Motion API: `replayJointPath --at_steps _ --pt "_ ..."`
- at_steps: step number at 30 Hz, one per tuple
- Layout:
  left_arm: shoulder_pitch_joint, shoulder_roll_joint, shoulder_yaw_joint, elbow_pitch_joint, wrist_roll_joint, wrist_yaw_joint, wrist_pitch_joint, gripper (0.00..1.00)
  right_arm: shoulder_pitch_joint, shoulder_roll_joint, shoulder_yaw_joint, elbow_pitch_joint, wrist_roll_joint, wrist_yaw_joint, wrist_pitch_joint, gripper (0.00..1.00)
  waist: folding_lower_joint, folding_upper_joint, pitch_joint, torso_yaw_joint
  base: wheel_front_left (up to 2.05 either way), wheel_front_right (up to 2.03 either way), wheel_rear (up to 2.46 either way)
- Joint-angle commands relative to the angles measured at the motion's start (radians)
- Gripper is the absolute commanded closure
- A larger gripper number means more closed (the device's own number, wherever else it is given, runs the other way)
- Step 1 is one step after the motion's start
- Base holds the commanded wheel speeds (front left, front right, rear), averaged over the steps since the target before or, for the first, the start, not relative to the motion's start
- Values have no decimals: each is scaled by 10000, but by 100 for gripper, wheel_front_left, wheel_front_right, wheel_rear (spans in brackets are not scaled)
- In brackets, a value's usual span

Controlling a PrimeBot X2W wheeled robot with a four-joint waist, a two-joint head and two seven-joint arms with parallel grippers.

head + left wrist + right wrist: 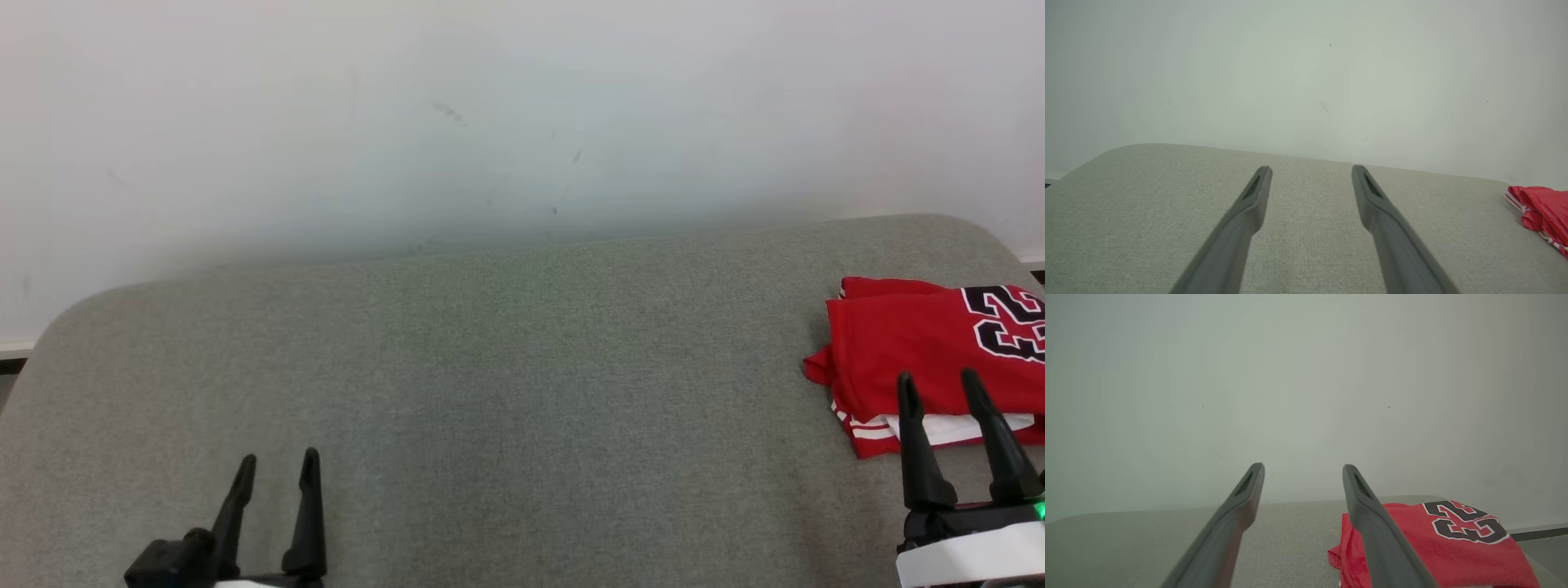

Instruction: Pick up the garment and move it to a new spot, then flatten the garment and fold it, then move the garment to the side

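Grey fabric cushion (490, 367) by a pale wall (522, 122) bears the folded red garment (906, 343); both jaws wide.

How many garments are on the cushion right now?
1: a folded red jersey at the right end of the cushion, just in front of the right gripper. The head view cuts off its right side, so more could be hidden there.

A wide grey woven-fabric seat cushion (490, 367) offers open passage from its rounded left corner across the middle, near edge to far. A pale, scuffed wall (490, 122) closes off the far side. At the right end, a folded red jersey (914, 343) with black-and-white numerals takes up the surface.
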Motion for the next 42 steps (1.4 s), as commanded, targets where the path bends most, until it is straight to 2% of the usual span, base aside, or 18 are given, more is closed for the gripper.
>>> replayJointPath --at_steps 1,12,25,26,29,42 --pt "186 7 16 19 -72 -33 6 0 244 112 -25 -130 -140 -6 -51 0 2 0 1 -1 0 0 0" --pt "168 -23 -100 195 -167 -78 6 0 564 799 304 -221 -316 -6 -71 0 2 0 58 97 0 0 0" --pt "111 -26 -287 318 -262 -27 8 0 503 799 470 -91 -286 -6 -75 0 2 0 -28 96 0 0 0" --pt "161 -54 -294 298 -228 -26 3 100 542 840 474 -114 -249 0 -33 100 2 0 -30 97 0 0 0" --pt "246 -99 -291 556 -315 -28 49 100 659 923 505 93 -161 0 14 100 2 0 -31 101 0 0 0" --pt "21 -87 -60 596 -2697 -98 716 100 578 1021 143 206 1974 0 629 100 2 0 -5 189 0 0 0"
